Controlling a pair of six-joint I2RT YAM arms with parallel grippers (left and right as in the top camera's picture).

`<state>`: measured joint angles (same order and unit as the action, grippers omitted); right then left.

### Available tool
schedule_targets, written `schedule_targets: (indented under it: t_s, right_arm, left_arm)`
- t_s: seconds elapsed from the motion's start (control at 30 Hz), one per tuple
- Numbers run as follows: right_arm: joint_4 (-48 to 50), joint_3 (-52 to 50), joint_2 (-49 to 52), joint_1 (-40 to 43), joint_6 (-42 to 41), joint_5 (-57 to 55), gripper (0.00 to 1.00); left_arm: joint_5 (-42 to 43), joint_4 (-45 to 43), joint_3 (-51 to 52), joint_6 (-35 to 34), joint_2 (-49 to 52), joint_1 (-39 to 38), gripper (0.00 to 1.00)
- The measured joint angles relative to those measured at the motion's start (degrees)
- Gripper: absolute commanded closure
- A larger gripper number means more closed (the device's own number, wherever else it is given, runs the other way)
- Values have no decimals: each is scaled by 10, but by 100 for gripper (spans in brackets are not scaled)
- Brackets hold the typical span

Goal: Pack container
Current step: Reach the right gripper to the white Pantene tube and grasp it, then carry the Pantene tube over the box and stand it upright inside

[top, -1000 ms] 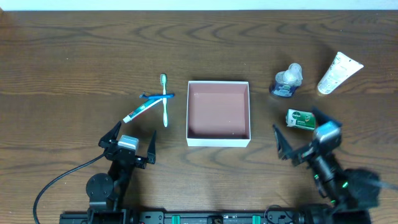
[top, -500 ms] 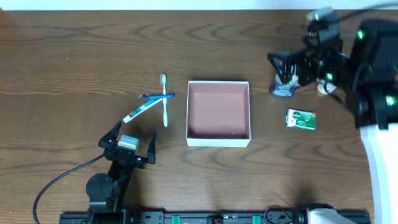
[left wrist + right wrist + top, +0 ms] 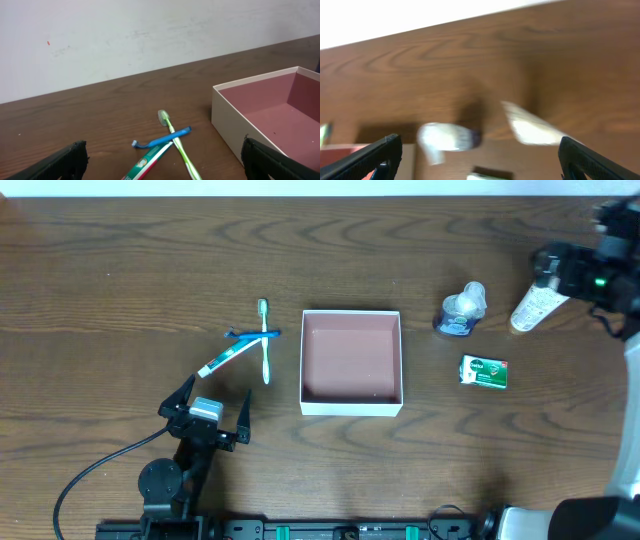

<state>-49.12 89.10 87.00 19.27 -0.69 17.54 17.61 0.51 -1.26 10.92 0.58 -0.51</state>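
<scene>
- Pictured at the middle of a dark wooden table (image 3: 120, 270): the container (image 3: 351, 406), a shallow square box with thin white walls, open top up, reddish-brown floor in full view.
- Just left of the container: a green toothbrush (image 3: 265, 345), crossed by a slim blue-handled brush (image 3: 252, 334) and touching a toothpaste tube (image 3: 222, 360), all three lying flat in one loose pile.
- Left of the container and nearer the robot's base than that pile: the left gripper (image 3: 219, 387), released, jaws spread wide, grasping nothing, fingertips aimed toward the pile and apart from it.
- Right of the container, apart from its wall: a small clear-and-blue bottle (image 3: 461, 310), level with the box's far edge.
- Also right of the container, nearer the robot than the bottle: a small green packet (image 3: 484, 371), lying flat.
- Farther right of the container again: a white tube (image 3: 545, 295), lying on a diagonal.
- Far right of the container, at the white tube's far end: the right gripper (image 3: 479, 152), slightly blurred from above, contact with the tube impossible to tell.
- From its own wrist camera: black fingers (image 3: 385, 152) far apart, released, clasping nothing, with bottle, tube and packet showing only as smears on the wood between them.
</scene>
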Motion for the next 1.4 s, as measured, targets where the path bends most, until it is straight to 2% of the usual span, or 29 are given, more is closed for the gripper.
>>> schedule_targets:
  t_s: [0.07, 0.17, 0.37, 0.47, 0.53, 0.57, 0.67, 0.77, 0.83, 1.0, 1.27, 1.4]
  right_arm:
    - [0, 0, 12, 26, -4, -4, 1]
    - [2, 0, 41, 43, -3, -5, 6]
    - [13, 0, 100, 44, 24, 10, 9]
    - [18, 0, 129, 44, 41, 12, 15]
    - [21, 0, 145, 44, 50, 14, 23]
    - [22, 0, 152, 44, 54, 14, 31]
    - [23, 0, 166, 44, 61, 18, 65]
    - [25, 0, 170, 44, 65, 20, 79]
    - [30, 0, 170, 43, 66, 25, 82]
    - [34, 1, 170, 43, 71, 28, 98]
    - [31, 1, 170, 43, 72, 38, 99]
    - [-18, 28, 170, 38, 69, 38, 99]
  left_arm:
    - [0, 0, 0, 0, 0, 0, 2]
    - [0, 0, 0, 0, 0, 0, 2]
    - [0, 0, 0, 0, 0, 0, 2]
    - [0, 0, 0, 0, 0, 0, 2]
    - [0, 0, 0, 0, 0, 0, 2]
    - [0, 0, 0, 0, 0, 0, 2]
    - [0, 0, 0, 0, 0, 0, 2]
    - [0, 0, 0, 0, 0, 0, 2]
    - [0, 0, 0, 0, 0, 0, 2]
    - [0, 0, 0, 0, 0, 0, 2]
    - [0, 0, 0, 0, 0, 0, 2]
    - [0, 0, 0, 0, 0, 0, 2]
